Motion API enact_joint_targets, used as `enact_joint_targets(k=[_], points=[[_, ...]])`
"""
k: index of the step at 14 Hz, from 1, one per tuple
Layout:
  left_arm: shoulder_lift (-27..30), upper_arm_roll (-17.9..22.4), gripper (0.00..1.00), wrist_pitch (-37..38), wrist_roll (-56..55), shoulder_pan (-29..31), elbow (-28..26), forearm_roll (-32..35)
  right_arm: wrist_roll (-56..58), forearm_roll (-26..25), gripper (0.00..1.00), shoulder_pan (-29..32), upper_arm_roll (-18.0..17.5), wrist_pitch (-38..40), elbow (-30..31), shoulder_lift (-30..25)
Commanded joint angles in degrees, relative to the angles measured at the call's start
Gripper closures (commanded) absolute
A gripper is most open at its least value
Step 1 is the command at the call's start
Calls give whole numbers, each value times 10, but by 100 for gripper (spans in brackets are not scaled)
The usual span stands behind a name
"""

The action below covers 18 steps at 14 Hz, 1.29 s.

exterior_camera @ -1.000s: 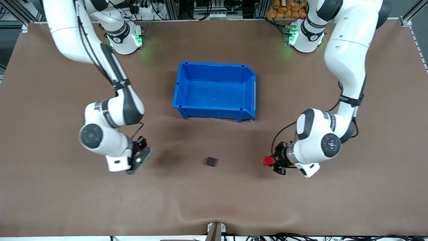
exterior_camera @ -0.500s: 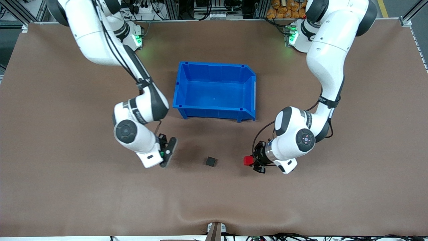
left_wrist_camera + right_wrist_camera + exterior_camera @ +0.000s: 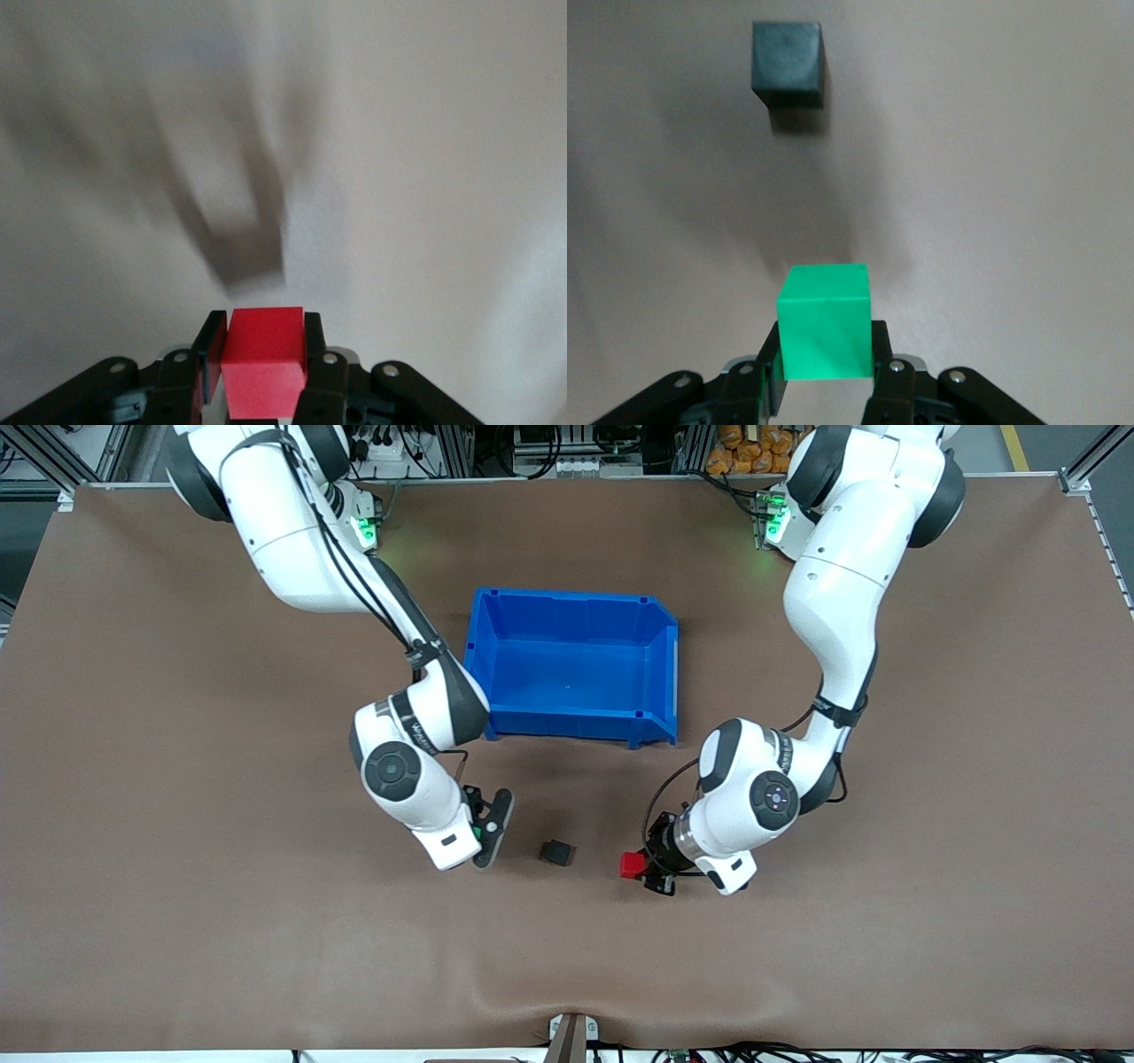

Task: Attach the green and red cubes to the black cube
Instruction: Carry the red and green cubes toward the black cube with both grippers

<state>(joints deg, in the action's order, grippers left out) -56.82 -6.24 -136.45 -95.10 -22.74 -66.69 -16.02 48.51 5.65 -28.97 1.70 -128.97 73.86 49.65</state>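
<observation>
Left gripper (image 3: 640,868) pinches the red cube (image 3: 631,864), right gripper (image 3: 485,835) the green cube (image 3: 824,320); the black cube (image 3: 557,853) sits between them (ease in squarely, faces flush)

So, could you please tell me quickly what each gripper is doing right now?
Left gripper: shut on the red cube.
Right gripper: shut on the green cube.

Bright, even overhead light falls on the table (image 3: 133,779), throwing soft shadows under both arms. Both wrist views stay fairly crisp.
</observation>
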Motion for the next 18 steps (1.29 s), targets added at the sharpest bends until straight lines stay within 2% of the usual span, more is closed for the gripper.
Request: enact_joint_targets(k=[1, 3, 14, 18], points=[[-30, 10, 100, -22, -10, -34, 43, -9, -18, 7, 100, -19, 4, -8, -42, 31], [-35, 14, 100, -29, -11, -40, 43, -9, -36, 7, 100, -26, 4, -8, -58, 41], [-49, 9, 100, -65, -8, -56, 45, -10, -44, 6, 100, -30, 4, -22, -58, 52], [-74, 7, 100, -91, -10, -67, 57, -10, -45, 6, 100, -33, 4, -23, -58, 52]])
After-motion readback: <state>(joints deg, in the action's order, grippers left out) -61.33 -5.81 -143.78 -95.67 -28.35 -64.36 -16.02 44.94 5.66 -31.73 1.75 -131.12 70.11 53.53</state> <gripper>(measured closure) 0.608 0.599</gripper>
